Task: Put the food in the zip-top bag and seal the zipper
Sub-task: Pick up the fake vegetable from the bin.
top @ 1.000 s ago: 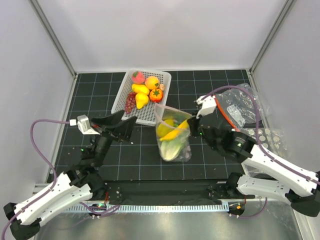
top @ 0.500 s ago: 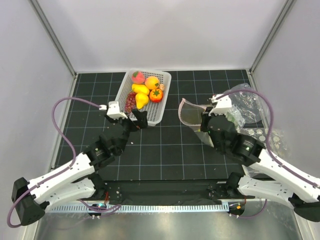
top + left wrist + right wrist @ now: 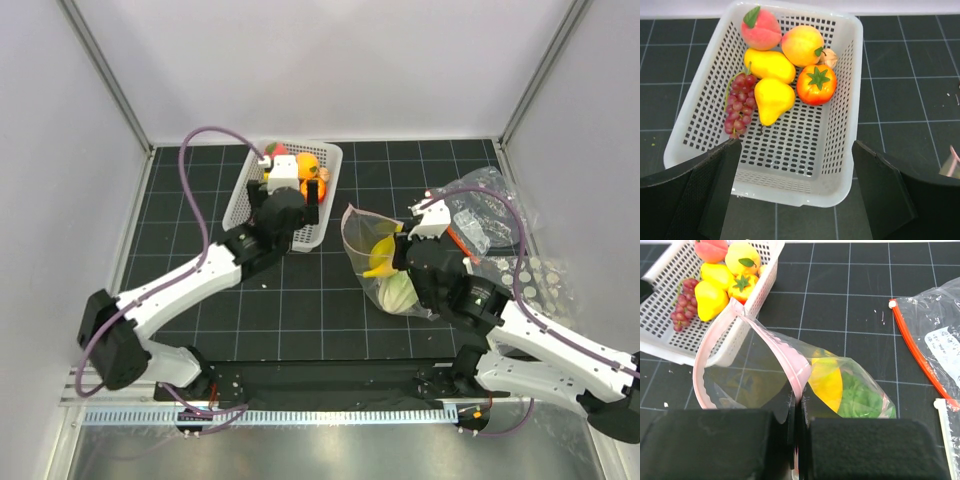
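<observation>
A white basket (image 3: 845,125) holds a pink peach (image 3: 761,29), an orange-yellow fruit (image 3: 801,45), two yellow pieces (image 3: 771,99), an orange-red round fruit (image 3: 816,84) and dark grapes (image 3: 739,105). My left gripper (image 3: 795,200) hangs open and empty over the basket's near edge (image 3: 290,200). My right gripper (image 3: 799,405) is shut on the pink zipper strip (image 3: 790,357) of the clear zip-top bag (image 3: 760,385), holding its mouth open toward the basket. Inside the bag lie a yellow banana (image 3: 827,382) and a green cabbage (image 3: 860,400). The bag also shows in the top view (image 3: 385,270).
An undotted clear bag with an orange-red strip (image 3: 912,347) lies right of the held bag (image 3: 480,215). A pale dotted sheet (image 3: 535,272) lies at the table's right edge. Enclosure walls stand on the left, back and right.
My left arm has swung from the table's left side up over the basket. The bag in my right gripper has moved to the right, its mouth now facing the basket.
</observation>
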Controlling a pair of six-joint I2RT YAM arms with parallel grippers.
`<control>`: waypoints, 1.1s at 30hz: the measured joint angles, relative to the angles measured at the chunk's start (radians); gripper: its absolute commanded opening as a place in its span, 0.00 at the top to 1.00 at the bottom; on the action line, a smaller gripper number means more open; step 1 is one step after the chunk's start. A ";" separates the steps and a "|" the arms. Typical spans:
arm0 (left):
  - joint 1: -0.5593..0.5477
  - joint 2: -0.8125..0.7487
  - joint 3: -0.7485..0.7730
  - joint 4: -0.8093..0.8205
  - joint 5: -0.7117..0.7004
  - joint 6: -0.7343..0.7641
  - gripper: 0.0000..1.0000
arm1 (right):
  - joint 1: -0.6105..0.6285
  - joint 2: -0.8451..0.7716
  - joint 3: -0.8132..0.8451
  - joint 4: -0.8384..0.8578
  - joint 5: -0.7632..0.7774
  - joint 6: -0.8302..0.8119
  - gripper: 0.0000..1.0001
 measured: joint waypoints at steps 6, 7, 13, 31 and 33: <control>0.082 0.227 0.224 -0.088 0.098 -0.013 0.03 | 0.000 -0.059 -0.026 0.027 -0.001 0.000 0.99; 0.108 0.262 0.251 -0.099 0.126 -0.023 0.01 | 0.000 -0.060 -0.027 0.030 -0.001 0.000 0.99; 0.224 0.424 0.297 -0.075 0.248 -0.125 0.00 | 0.000 -0.057 -0.040 0.052 -0.001 0.000 0.99; 0.233 0.539 0.188 0.266 0.261 -0.542 0.00 | 0.000 -0.094 -0.055 0.058 -0.002 0.006 0.99; 0.233 0.564 0.185 0.269 0.250 -0.586 0.00 | 0.000 -0.094 -0.055 0.058 -0.001 0.006 0.99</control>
